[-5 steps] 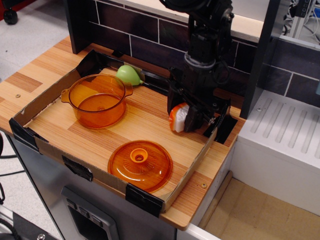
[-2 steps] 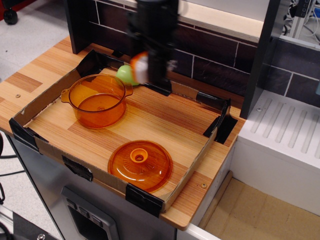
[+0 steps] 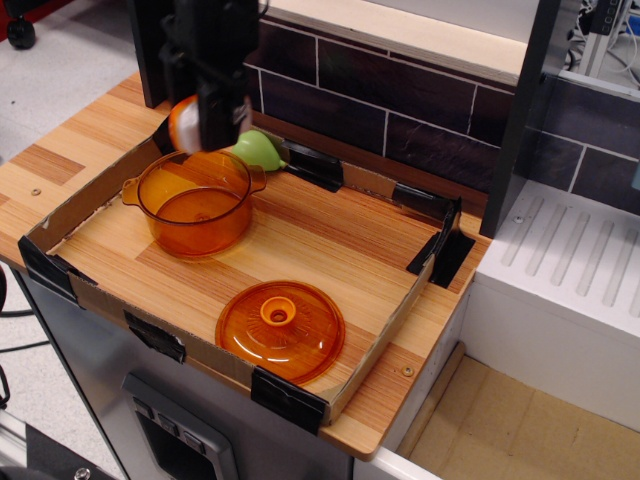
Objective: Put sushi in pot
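Observation:
The sushi (image 3: 183, 124), a white wedge with an orange edge, is held in my gripper (image 3: 198, 128), which is shut on it. The black arm comes down from the top of the view. The sushi hangs in the air above the far rim of the pot (image 3: 195, 201), a round translucent orange pot with two side handles at the left of the tray. The pot's inside looks empty. The fingertips are partly blurred by motion.
A green pear-shaped toy (image 3: 259, 150) lies just behind the pot. A flat orange lid with a knob (image 3: 280, 329) lies at the tray's front. The cardboard tray wall (image 3: 385, 327) with black taped corners rings the wooden surface. A dark tiled wall stands behind.
My gripper has carried the sushi from the right side of the tray, up and leftward past the green toy, to above the pot's far rim. Pot, lid and green toy have not moved.

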Robot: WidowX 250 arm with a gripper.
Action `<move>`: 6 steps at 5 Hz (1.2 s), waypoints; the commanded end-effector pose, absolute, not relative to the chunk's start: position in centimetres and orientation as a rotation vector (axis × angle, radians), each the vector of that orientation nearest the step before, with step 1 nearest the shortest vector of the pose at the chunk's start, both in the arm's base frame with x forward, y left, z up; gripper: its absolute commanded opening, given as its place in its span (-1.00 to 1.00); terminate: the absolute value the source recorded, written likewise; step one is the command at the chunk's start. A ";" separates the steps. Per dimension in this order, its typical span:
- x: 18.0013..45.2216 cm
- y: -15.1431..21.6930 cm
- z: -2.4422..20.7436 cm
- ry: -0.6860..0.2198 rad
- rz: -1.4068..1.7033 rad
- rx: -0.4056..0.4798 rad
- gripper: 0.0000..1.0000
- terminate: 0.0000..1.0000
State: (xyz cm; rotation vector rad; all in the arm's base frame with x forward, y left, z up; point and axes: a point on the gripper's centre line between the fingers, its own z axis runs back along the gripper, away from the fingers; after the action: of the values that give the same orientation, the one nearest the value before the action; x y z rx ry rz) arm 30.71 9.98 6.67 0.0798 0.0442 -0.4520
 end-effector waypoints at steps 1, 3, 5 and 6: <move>30.4 10.6 5.5 0.041 -0.515 0.169 1.00 -1.00; 30.1 10.0 7.2 0.008 -0.513 0.139 1.00 -1.00; 31.0 8.7 12.9 -0.054 -0.468 0.039 1.00 -1.00; 31.1 7.7 15.5 -0.058 -0.466 -0.014 1.00 -1.00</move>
State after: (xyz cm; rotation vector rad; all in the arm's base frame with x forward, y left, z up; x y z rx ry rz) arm 31.11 7.41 13.11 -0.0469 0.0049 -0.4598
